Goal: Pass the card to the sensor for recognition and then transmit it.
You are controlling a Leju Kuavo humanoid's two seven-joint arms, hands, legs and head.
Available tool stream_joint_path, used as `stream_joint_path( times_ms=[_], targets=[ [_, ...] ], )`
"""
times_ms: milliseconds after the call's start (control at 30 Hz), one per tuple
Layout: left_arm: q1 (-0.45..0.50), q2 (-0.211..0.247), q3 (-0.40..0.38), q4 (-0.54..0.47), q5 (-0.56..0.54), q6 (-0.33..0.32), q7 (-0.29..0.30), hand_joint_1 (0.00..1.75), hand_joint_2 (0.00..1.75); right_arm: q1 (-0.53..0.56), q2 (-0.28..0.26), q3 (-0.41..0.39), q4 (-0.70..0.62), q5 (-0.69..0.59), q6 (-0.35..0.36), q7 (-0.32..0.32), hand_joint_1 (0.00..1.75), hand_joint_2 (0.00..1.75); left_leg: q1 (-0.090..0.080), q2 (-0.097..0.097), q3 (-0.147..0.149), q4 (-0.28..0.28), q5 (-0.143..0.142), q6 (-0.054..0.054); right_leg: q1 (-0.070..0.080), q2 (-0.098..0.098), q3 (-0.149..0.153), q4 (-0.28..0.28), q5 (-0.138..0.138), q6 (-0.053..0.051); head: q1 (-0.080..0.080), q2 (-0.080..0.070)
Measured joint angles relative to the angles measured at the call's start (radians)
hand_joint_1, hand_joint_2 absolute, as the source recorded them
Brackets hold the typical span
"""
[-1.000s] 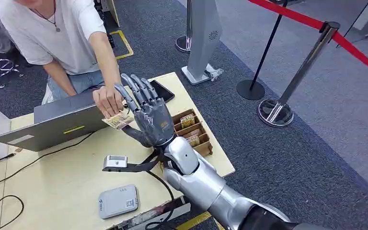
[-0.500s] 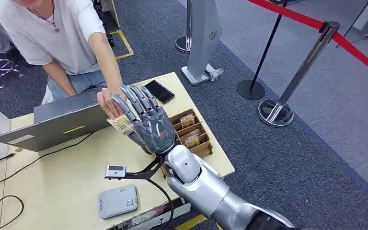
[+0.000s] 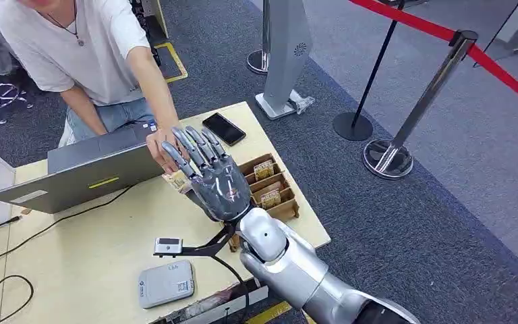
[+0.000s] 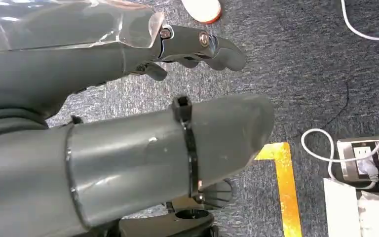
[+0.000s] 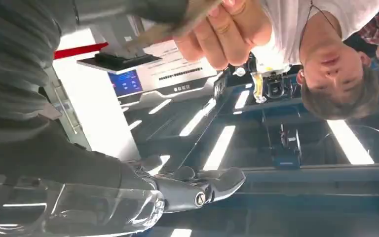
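Note:
My right hand [image 3: 217, 181] is raised upright over the table [image 3: 74, 250], fingers spread and pointing up. A tan card [image 3: 175, 179] pokes out on its thumb side, not yet gripped by my fingers. A person's hand [image 3: 163, 144] reaches across the laptop and grips the card's other end; in the right wrist view their fingers [image 5: 222, 30] close on the card [image 5: 187, 19]. The grey card sensor [image 3: 166, 283] lies flat near the table's front edge, below my wrist. My left hand [image 4: 143, 123] hangs over the carpet, holding nothing, fingers loosely extended.
A wooden tray [image 3: 289, 202] of several cards sits right of my hand, a black phone [image 3: 224, 128] behind it. A grey laptop [image 3: 74, 177] and cables lie to the left. The person in a white shirt [image 3: 74, 47] leans in; stanchions [image 3: 394, 155] stand on the right.
My right hand has come down slightly. The person's hand has followed and stays on the card.

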Motion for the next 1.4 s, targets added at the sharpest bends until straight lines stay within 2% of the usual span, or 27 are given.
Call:
stream_joint_path(
  times_ms=[867,1133,1300,1400],
  targets=[
    [0.005,0.0,0.0,0.0,0.004,0.0,-0.011,0.0,0.0,-0.009,-0.01,0.007,0.011,-0.047,0.03,-0.014,1.75,1.75,0.0,0.0,0.0,0.0,0.0,0.0,0.0,0.0,0.0,0.0,0.0,0.0,0.0,0.0],
    [0.005,0.0,0.0,0.0,0.004,0.0,-0.011,0.0,0.0,-0.007,-0.012,0.02,-0.005,-0.258,0.097,-0.119,1.75,1.75,0.0,0.0,0.0,0.0,0.0,0.0,0.0,0.0,0.0,0.0,0.0,0.0,0.0,0.0],
    [0.005,0.0,0.0,0.0,0.006,0.006,-0.01,0.0,0.0,-0.006,-0.013,0.048,-0.029,-0.341,0.129,-0.174,1.75,1.75,0.0,0.0,0.0,0.0,0.0,0.0,0.0,0.0,0.0,0.0,0.0,0.0,0.0,0.0],
    [0.005,0.0,0.0,0.0,0.008,0.008,-0.01,0.0,0.0,-0.007,-0.013,0.061,-0.041,-0.362,0.14,-0.185,1.75,1.75,0.0,0.0,0.0,0.0,0.0,0.0,0.0,0.0,0.0,0.0,0.0,0.0,0.0,0.0]
  ],
)
